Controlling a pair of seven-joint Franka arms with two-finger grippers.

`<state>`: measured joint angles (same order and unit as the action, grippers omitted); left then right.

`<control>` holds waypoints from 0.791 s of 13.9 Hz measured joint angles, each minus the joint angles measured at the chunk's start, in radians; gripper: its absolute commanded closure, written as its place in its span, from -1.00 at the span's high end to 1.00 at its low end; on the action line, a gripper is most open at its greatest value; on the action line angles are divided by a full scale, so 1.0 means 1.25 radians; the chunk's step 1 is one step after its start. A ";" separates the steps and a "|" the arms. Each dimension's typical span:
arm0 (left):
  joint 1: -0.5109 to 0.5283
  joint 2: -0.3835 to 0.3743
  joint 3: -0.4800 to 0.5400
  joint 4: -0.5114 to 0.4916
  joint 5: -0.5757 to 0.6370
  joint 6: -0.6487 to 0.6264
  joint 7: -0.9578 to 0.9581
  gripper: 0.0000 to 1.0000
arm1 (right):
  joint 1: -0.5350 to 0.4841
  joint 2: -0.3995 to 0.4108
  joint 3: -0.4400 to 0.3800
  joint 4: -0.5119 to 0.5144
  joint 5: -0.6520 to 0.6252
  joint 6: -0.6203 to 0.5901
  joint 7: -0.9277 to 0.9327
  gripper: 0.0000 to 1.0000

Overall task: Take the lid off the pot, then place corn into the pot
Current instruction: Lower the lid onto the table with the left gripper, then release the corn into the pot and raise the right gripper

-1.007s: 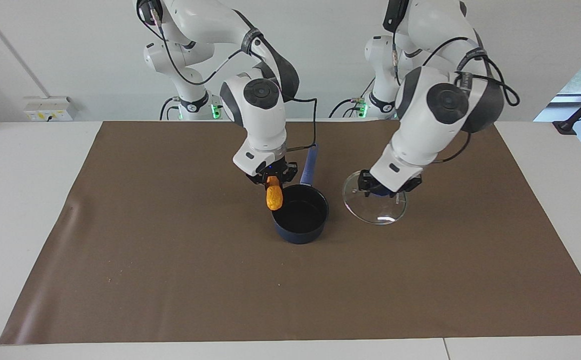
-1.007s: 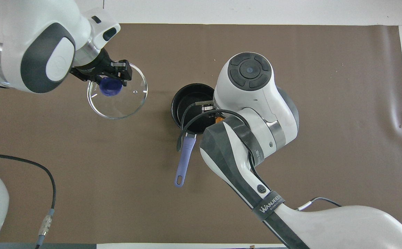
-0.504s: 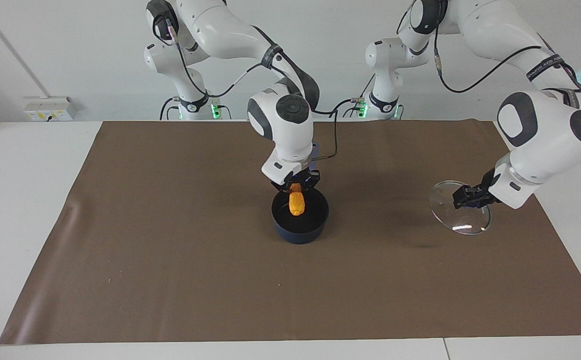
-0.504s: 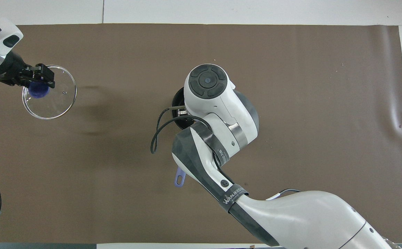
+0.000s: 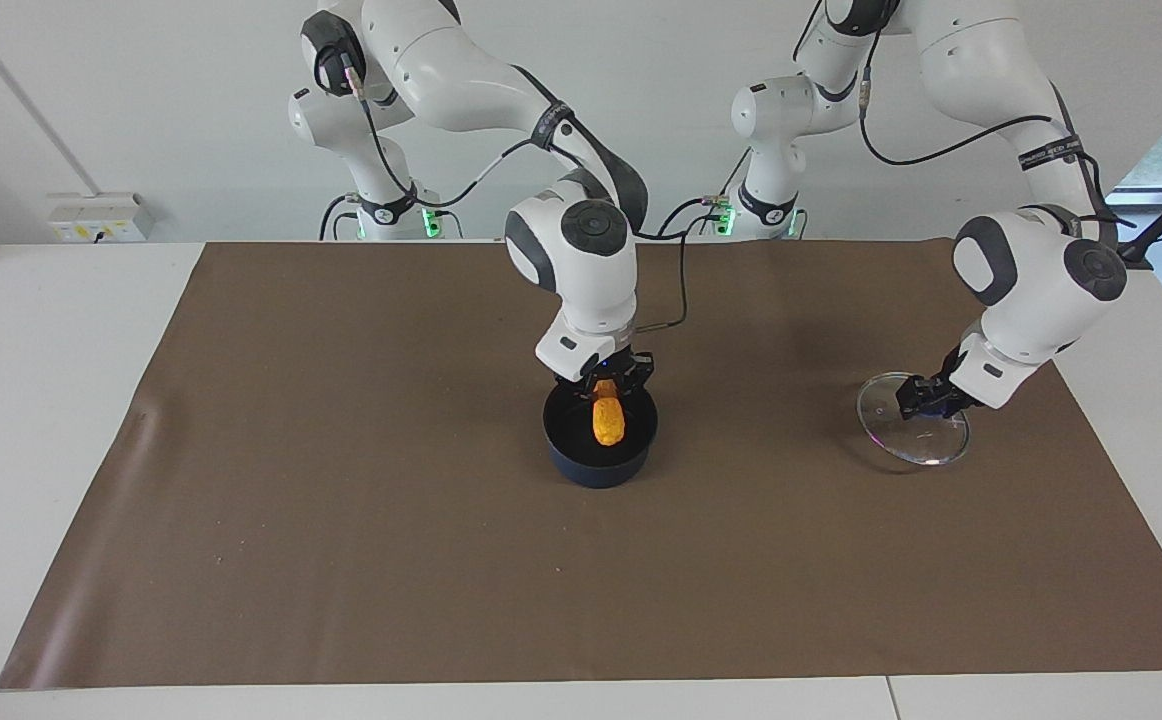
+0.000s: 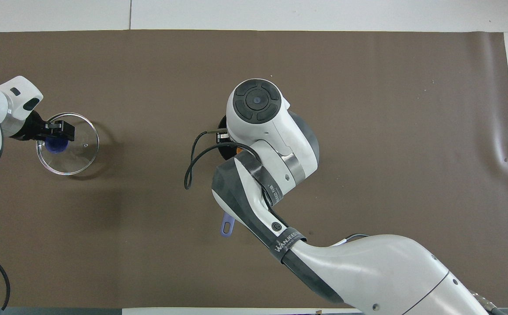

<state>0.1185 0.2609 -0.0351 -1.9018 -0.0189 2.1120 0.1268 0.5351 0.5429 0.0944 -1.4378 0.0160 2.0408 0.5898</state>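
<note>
You had the right gripper (image 5: 608, 385) directly over the pot (image 5: 600, 463), its fingers clamped on the top end of the corn cob (image 5: 607, 421). The cob hung upright with its lower end inside the pot's rim; whether it touched the bottom could not be determined. The pot stood near the middle of the brown mat (image 5: 341, 520), its blue handle (image 6: 227, 225) pointing toward the robots. Your left gripper (image 5: 926, 397) was closed on the blue knob (image 6: 56, 145) of the glass lid (image 6: 75, 155), which was held tilted above the mat toward the left arm's end of the table, well apart from the pot.
</note>
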 measured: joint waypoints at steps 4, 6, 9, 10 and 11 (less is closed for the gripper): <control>0.007 0.001 0.000 -0.052 0.000 0.028 0.001 -0.80 | -0.012 0.005 -0.004 0.000 -0.001 0.008 0.015 -0.36; 0.007 0.001 0.000 -0.060 0.000 0.034 0.001 -0.43 | -0.021 0.006 -0.005 -0.002 -0.001 0.025 0.015 0.77; 0.010 0.000 0.000 -0.065 0.000 0.044 0.001 1.00 | -0.024 0.013 -0.005 -0.019 -0.001 0.049 0.015 1.00; 0.013 0.000 0.000 -0.066 0.000 0.044 0.002 1.00 | -0.024 0.013 -0.006 -0.019 -0.001 0.048 0.015 1.00; 0.016 0.000 0.000 -0.066 0.000 0.044 0.003 1.00 | -0.026 0.012 -0.007 -0.016 -0.002 0.045 0.015 1.00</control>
<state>0.1389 0.2610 -0.0348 -1.9845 -0.0186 2.1667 0.1307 0.5032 0.5579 0.0856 -1.4574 0.0140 2.0976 0.6083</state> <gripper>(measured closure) 0.167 0.088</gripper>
